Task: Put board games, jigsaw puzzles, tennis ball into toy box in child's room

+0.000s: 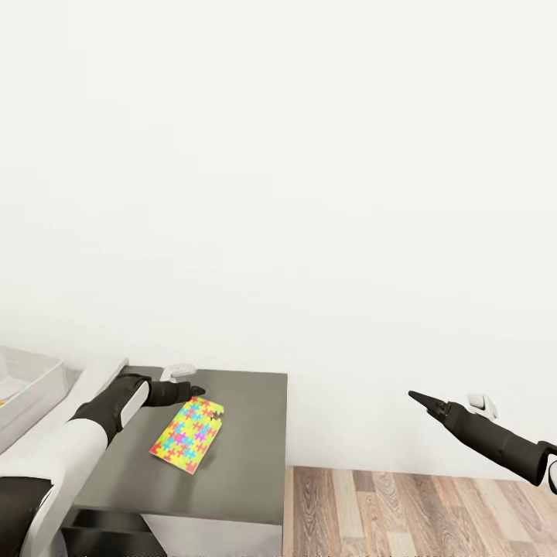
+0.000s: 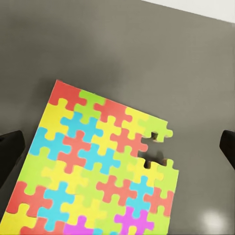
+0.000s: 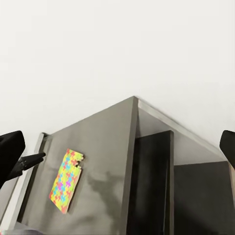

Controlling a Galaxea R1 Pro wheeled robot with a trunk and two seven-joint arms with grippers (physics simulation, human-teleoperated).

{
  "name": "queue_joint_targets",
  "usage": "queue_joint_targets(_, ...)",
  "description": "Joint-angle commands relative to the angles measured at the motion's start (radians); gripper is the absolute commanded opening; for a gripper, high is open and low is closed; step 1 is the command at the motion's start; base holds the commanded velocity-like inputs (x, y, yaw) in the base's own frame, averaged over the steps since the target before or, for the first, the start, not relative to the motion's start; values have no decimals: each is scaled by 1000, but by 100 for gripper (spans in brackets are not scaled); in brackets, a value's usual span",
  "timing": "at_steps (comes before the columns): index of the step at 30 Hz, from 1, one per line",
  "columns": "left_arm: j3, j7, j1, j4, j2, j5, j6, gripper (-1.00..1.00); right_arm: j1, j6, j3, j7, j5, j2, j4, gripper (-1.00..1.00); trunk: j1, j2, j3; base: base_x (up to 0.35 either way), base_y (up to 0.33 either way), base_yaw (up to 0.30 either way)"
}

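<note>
Head view: flat multicoloured jigsaw puzzle [image 1: 188, 435] of interlocking pieces lies askew mid-top on the smooth dark-grey cabinet [image 1: 240, 464], clear of its edges, left gripper [image 1: 195, 391] spread wide just above its notched end, right gripper [image 1: 422, 400] over open wood-plank floor [image 1: 418, 514], fingers apart, translucent toy box [image 1: 35, 387] far left.

A low cabinet with a dark-grey surface [image 1: 240, 449] stands against the white wall, and one jigsaw puzzle [image 1: 187, 435] lies flat on it, toward its left half, a piece missing at one edge. Touching the cabinet's left side is the pale surface [image 1: 93, 383] of the long desk, carrying the translucent grey toy box [image 1: 35, 387]. To the right runs wood-plank floor [image 1: 418, 514].
</note>
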Motion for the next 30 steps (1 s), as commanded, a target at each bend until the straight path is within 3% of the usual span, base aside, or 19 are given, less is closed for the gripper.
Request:
queue_joint_targets(1,-7,2,0,1,1,10,5,100,-1,5,-1,8,7,0,0,100,0,-1,-3,0,0,0)
queue_joint_targets(14,-6,1,1,27,3,9,4,100,-1,5,-1,8,7,0,1,100,0,-1,-24,0,0,0)
queue_joint_targets(21,-6,-12,1,28,44,8,2,100,-1,5,-1,8,7,0,1,100,0,-1,-36,0,0,0)
queue_joint_targets(30,-8,-18,1,28,53,5,-2,100,-1,5,-1,8,7,0,1,100,0,-1,-51,0,0,0)
